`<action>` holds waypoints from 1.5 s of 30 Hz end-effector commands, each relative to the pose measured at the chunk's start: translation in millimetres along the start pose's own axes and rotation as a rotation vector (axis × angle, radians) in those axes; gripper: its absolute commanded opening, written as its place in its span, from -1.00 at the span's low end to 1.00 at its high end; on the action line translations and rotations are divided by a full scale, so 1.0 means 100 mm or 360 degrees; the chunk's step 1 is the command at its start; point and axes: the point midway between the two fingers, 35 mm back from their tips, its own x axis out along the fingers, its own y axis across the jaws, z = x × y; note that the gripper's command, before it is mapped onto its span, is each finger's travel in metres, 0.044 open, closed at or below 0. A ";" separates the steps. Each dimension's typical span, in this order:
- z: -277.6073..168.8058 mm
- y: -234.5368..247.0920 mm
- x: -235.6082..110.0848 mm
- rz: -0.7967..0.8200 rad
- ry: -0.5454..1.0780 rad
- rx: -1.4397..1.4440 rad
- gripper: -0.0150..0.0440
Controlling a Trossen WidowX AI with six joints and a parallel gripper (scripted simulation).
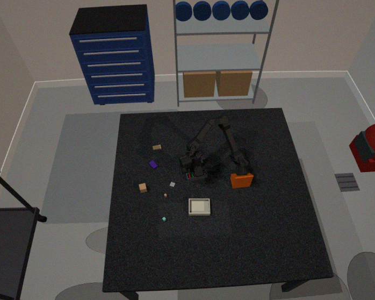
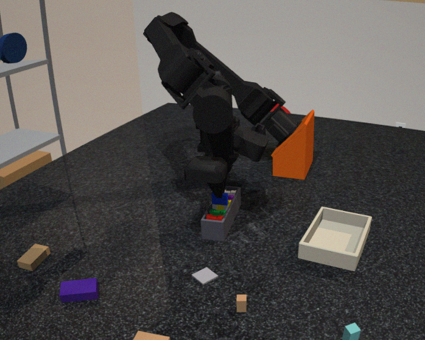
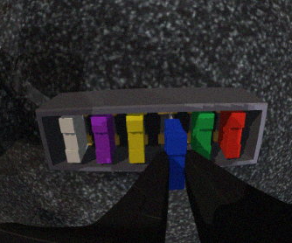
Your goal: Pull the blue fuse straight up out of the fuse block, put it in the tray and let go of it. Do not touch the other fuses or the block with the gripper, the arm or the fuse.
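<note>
The grey fuse block (image 2: 217, 227) (image 3: 153, 97) (image 1: 200, 177) stands on the table and holds a row of fuses: white (image 3: 73, 139), purple (image 3: 103, 138), yellow (image 3: 135, 138), green (image 3: 203, 133) and red (image 3: 232, 133). My gripper (image 3: 175, 159) (image 2: 217, 193) is shut on the blue fuse (image 3: 174, 152) (image 2: 220, 198), which stands raised a little above the other fuses, over its slot between the yellow and the green one. The beige tray (image 2: 334, 237) (image 1: 199, 206) lies open and empty to the right of the block.
An orange wedge (image 2: 295, 151) (image 1: 241, 180) stands at the arm's base behind the block. Small loose blocks lie about: purple (image 2: 78, 289), tan (image 2: 33, 256), a grey tile (image 2: 204, 275), a small tan piece (image 2: 241, 302) and a teal one (image 2: 351, 331).
</note>
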 end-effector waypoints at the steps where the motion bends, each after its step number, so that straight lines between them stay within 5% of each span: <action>1: 0.01 0.00 -0.03 -0.0002 -0.0006 0.0009 -0.49; 45: 0.22 -0.11 -0.39 -0.0007 -0.0016 0.0004 -0.49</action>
